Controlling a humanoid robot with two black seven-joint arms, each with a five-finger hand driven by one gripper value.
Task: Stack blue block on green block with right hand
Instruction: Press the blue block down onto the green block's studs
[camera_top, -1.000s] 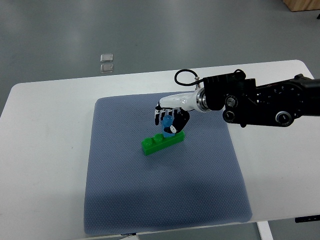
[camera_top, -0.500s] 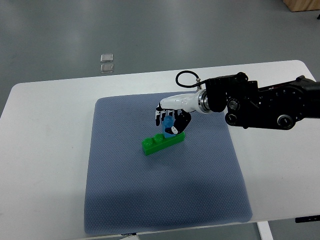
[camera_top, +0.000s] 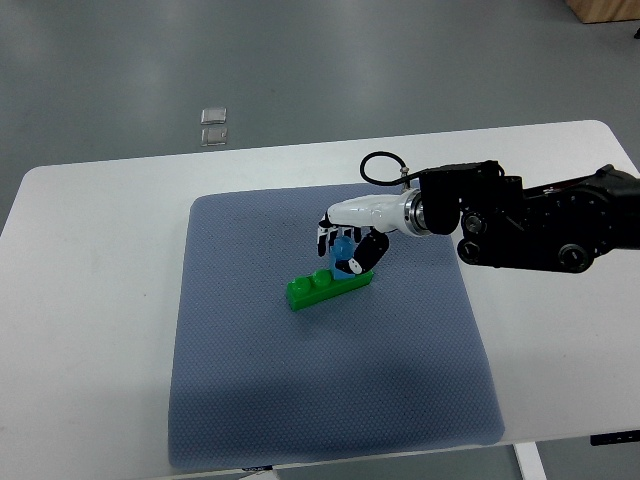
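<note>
Since a second ago the right hand (camera_top: 345, 245) has shifted slightly rightward. Its fingers grip the blue block (camera_top: 343, 246), just above the green block (camera_top: 327, 286) below the palm.

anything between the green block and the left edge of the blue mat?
Nothing. In the top view, the stretch from the green studded block to the left edge of the blue-grey textured mat is bare mat.

My right hand (camera_top: 347, 238) is white with black fingertips on a black arm. The blue block (camera_top: 343, 247) sits pale against the bright green block (camera_top: 328, 285). A grey-blue dotted mat (camera_top: 260, 380) covers the white table (camera_top: 90, 300).
</note>
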